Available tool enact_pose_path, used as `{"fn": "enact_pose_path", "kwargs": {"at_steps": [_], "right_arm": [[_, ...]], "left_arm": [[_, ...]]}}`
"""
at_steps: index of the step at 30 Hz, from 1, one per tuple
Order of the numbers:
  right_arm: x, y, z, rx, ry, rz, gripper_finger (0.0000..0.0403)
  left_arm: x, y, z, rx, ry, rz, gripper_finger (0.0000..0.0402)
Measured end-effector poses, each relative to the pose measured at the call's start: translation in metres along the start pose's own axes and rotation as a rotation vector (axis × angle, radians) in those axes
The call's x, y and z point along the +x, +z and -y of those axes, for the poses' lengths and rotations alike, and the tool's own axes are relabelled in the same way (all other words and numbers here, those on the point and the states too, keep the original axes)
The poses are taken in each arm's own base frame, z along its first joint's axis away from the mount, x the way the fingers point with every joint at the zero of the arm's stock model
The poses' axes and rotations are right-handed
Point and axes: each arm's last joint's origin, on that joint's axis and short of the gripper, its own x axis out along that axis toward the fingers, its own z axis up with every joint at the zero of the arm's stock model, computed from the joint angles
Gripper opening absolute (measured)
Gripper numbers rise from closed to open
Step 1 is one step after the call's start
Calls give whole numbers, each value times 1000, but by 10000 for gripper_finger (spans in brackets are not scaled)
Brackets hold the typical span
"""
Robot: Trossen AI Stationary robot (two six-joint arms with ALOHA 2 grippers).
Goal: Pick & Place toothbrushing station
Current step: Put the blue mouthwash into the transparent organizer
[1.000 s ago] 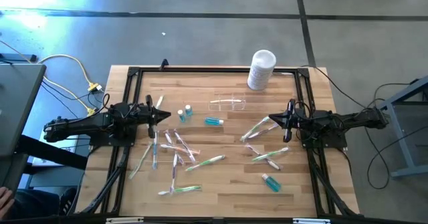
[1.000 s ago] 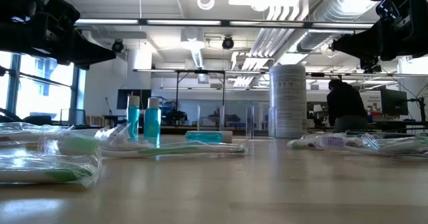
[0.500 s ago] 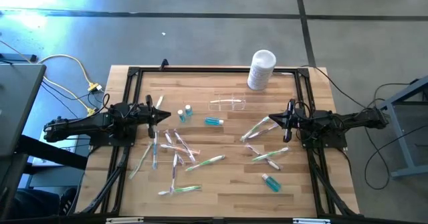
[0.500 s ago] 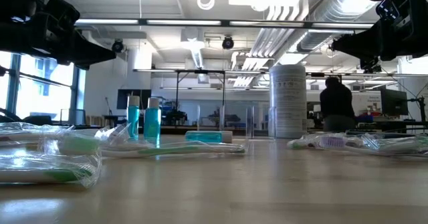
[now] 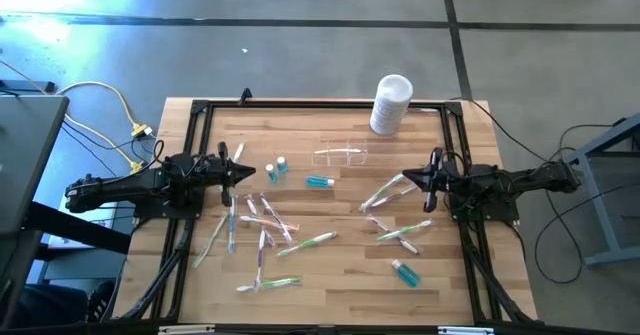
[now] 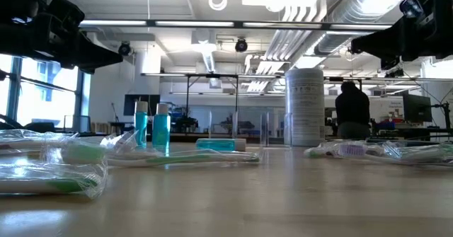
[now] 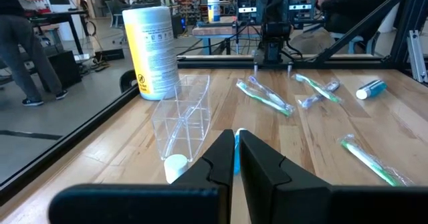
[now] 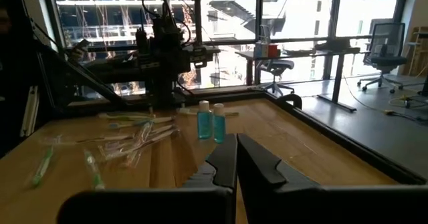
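Near far edge, toothbrushing station point(image 5: 341, 156) crosswise.

One camera looks straight down on the pale wooden plank table point(image 5: 330, 275), one skims level across it, wrist cameras face each other

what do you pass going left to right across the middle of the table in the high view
left gripper → two upright blue bottles → lying blue bottle → toothbrushing station → right gripper

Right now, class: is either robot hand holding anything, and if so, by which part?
Nothing is held. The left hand and the right hand are both shut and empty above the table; the clear toothbrushing station stands untouched.
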Motion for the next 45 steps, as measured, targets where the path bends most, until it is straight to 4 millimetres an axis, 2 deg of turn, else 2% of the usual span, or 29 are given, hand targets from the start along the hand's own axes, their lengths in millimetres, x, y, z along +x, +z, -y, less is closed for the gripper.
{"fn": "enact_pose_path", "kwargs": {"at_steps": [7,12,18,22,28,32,35,41,45], "right_arm": [[-1,14,0,-25,2,133,2],[-2,20,-1,-114,32,204,2],[-4,27,-1,-143,24,273,2],[-4,27,-2,-96,68,271,2],[-3,22,-5,-89,172,230,2],[-3,24,-5,-159,162,257,2],[-6,32,-5,-213,158,346,2],[-9,41,-4,-297,133,462,5],[-9,43,-2,-322,70,449,37]], "left_arm": [[0,4,0,-44,-12,45,17],[-3,23,2,-25,-95,134,17],[-8,59,-1,-106,-85,200,32],[-5,76,-1,-20,-82,227,66],[10,92,-1,20,-67,361,165],[17,101,-1,20,-59,466,230],[21,105,-1,20,-53,516,264],[28,103,-1,18,-55,503,289],[32,100,-1,-35,-67,476,289]]}}
